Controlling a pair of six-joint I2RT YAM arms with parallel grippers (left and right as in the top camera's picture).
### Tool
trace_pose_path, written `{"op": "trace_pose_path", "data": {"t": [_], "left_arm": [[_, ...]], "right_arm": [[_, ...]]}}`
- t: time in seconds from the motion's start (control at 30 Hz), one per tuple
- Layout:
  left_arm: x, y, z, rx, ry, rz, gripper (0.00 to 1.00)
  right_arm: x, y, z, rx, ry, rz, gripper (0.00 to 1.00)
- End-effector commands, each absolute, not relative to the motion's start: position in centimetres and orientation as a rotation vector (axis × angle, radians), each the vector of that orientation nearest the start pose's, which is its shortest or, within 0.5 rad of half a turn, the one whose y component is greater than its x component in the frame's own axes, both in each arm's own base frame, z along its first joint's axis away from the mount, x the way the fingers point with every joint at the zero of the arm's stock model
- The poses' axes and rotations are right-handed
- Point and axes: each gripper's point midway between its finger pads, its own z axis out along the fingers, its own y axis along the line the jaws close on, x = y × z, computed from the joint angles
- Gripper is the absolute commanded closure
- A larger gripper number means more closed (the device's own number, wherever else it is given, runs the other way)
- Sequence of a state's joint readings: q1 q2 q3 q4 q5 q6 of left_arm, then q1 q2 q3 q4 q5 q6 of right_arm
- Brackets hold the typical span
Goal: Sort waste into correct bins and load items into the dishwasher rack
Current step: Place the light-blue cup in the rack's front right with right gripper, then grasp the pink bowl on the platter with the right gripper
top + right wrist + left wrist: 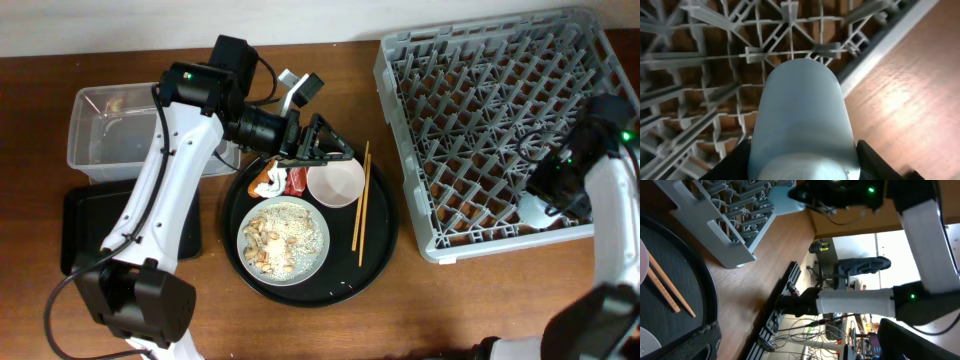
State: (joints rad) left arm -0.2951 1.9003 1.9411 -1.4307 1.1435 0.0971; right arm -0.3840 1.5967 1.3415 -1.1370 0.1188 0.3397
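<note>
My right gripper has the blue cup at the rack.
It pinches the light-blue cup just over the near edge of the grey rack. My left gripper is spread wide, just above the white bowl on the round black tray.

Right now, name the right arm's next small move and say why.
Probably open and let go of the light-blue cup at the grid of the rack. The right jaws are shut on the cup, and it is down at the pegs just inside the rack's near rim. It is already low enough, so the jaws can open now.
</note>
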Motion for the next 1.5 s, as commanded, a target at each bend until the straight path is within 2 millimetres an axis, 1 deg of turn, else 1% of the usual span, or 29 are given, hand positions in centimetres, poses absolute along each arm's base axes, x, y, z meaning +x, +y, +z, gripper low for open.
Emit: {"op": "trace_pose_path", "data": {"t": [0.0, 0.07, 0.1, 0.13, 0.17, 0.23, 0.27, 0.33, 0.37, 0.4, 0.43, 0.5, 0.53, 0.57, 0.63, 0.67, 0.7, 0.73, 0.83, 0.87, 0.9, 0.97, 1.07, 1.13, 1.2, 1.23, 1.3, 1.37, 1.47], "left_arm": [[31.2, -25.8, 29.1, 0.664, 2.507, -1.68, 0.01], [31.3, -25.7, 28.9, 0.667, 2.513, -1.66, 0.01], [31.7, -25.4, 28.1, 0.673, 2.543, -1.582, 0.02], [32.7, -24.5, 26.0, 0.688, 2.62, -1.372, 0.05], [33.5, -23.6, 24.4, 0.698, 2.68, -1.187, 0.05], [34.8, -21.5, 21.8, 0.674, 2.787, -0.825, 0.05], [35.2, -20.6, 21.0, 0.61, 2.838, -0.684, 0.06], [35.4, -20.3, 20.8, 0.541, 2.864, -0.644, 0.11], [35.6, -20.0, 20.8, 0.5, 2.874, -0.644, 0.18], [35.8, -19.3, 21.2, 0.457, 2.874, -0.642, 0.22], [36.3, -17.6, 22.3, 0.392, 2.859, -0.636, 0.23], [37.2, -13.5, 24.7, 0.178, 2.829, -0.578, 0.23], [37.6, -10.1, 26.3, 0.02, 2.792, -0.51, 0.23], [37.6, -7.0, 27.5, -0.1, 2.754, -0.427, 0.22], [36.6, -2.1, 28.9, -0.271, 2.71, -0.274, 0.21], [35.6, 0.1, 29.5, -0.342, 2.699, -0.206, 0.01], [34.8, 1.9, 29.7, -0.4, 2.696, -0.149, 0.01], [34.4, 2.9, 29.6, -0.438, 2.703, -0.124, 0.01], [34.3, 3.4, 29.5, -0.458, 2.702, -0.119, 0.01], [34.5, 3.4, 29.6, -0.457, 2.695, -0.12, 0.01], [34.8, 3.4, 29.7, -0.453, 2.683, -0.123, 0.01], [34.7, 3.4, 29.7, -0.454, 2.685, -0.123, 0.01], [34.7, 3.4, 29.7, -0.454, 2.685, -0.123, 0.01], [34.7, 3.4, 29.7, -0.453, 2.685, -0.124, 0.01], [34.7, 3.4, 29.7, -0.453, 2.685, -0.124, 0.01], [34.7, 3.4, 29.7, -0.454, 2.685, -0.123, 0.01], [34.7, 3.4, 29.7, -0.454, 2.685, -0.123, 0.01], [34.7, 3.4, 29.7, -0.453, 2.685, -0.124, 0.01], [34.7, 3.4, 29.7, -0.454, 2.685, -0.123, 0.01]], "right_arm": [[30.1, -14.1, 12.9, 1.069, 2.746, -0.148, 0.43], [30.3, -13.4, 13.3, 1.047, 2.755, -0.083, 0.31], [30.6, -12.9, 14.2, 1.018, 2.754, -0.042, 0.28], [30.7, -12.7, 16.1, 1.007, 2.729, -0.023, 0.26], [30.7, -12.6, 17.7, 0.996, 2.705, -0.023, 0.25], [30.7, -11.8, 22.5, 0.917, 2.627, 0.027, 0.25], [31.0, -10.3, 24.9, 0.784, 2.592, 0.124, 0.25], [31.1, -6.4, 27.7, 0.532, 2.55, 0.301, 0.28], [30.9, -4.2, 28.4, 0.439, 2.548, 0.368, 0.31], [30.7, -1.3, 28.7, 0.34, 2.565, 0.44, 0.39], [30.5, 2.4, 28.5, 0.191, 2.604, 0.494, 0.43], [30.7, 8.1, 26.7, -0.048, 2.666, 0.53, 0.44], [31.1, 10.4, 24.9, -0.076, 2.717, 0.492, 0.47], [31.7, 11.9, 22.9, -0.046, 2.761, 0.435, 0.49], [33.4, 14.4, 19.0, -0.006, 2.827, 0.327, 0.55], [34.2, 15.4, 16.6, 0.035, 2.866, 0.277, 0.57], [35.4, 16.4, 13.4, 0.089, 2.913, 0.247, 0.61], [36.2, 17.1, 10.8, 0.124, 2.949, 0.24, 0.64], [38.0, 19.3, 5.3, 0.121, 3.005, 0.331, 0.71], [38.3, 19.1, 4.2, 0.134, 3.013, 0.297, 0.71], [38.4, 18.1, 2.6, 0.223, 3.029, 0.203, 0.71], [38.2, 18.1, 1.6, 0.22, 3.052, 0.19, 0.71], [37.9, 18.6, 1.9, 0.138, 3.065, 0.237, 0.7], [37.9, 19.0, 3.1, 0.068, 3.048, 0.273, 0.69], [38.2, 19.0, 5.3, 0.044, 2.997, 0.298, 0.65], [38.5, 19.0, 7.5, 0.038, 2.941, 0.311, 0.6], [38.8, 18.3, 8.5, 0.045, 2.908, 0.271, 0.51], [38.7, 17.3, 8.0, 0.057, 2.919, 0.18, 0.49], [38.5, 15.8, 6.1, 0.072, 2.948, 0.051, 0.49]]}}
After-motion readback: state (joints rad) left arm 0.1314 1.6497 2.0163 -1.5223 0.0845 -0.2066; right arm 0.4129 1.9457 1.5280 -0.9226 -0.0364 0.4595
